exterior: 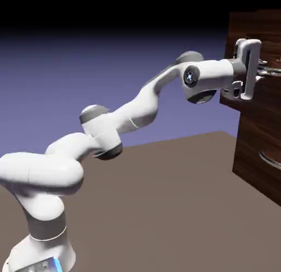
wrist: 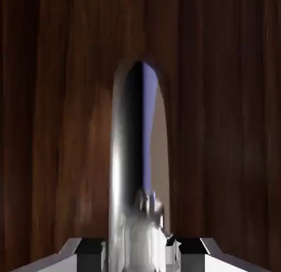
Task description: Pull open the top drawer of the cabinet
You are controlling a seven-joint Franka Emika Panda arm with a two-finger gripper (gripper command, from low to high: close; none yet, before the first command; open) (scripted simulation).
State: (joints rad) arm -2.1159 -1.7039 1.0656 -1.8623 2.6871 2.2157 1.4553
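Note:
The cabinet (exterior: 258, 147) stands at the exterior view's right edge, dark brown wood grain. Its top drawer (exterior: 262, 32) juts out a little past the panels below. My gripper (exterior: 268, 69) reaches level against that drawer front and is shut on its slim silver bar handle (exterior: 274, 72). In the hand view the handle (wrist: 129, 156) runs up the middle as a bright arched bar, with a grey fingertip (wrist: 90, 248) pressed at either side of it. My gripper (wrist: 140, 249) sits at the bottom edge there, and the drawer's wood (wrist: 55, 128) fills the rest.
The second drawer front carries a curved silver handle (exterior: 270, 158) below my hand. The brown table (exterior: 164, 210) stretches from the cabinet to the arm's base (exterior: 44, 249) at the lower left. My elbow (exterior: 99, 125) is raised well above the table.

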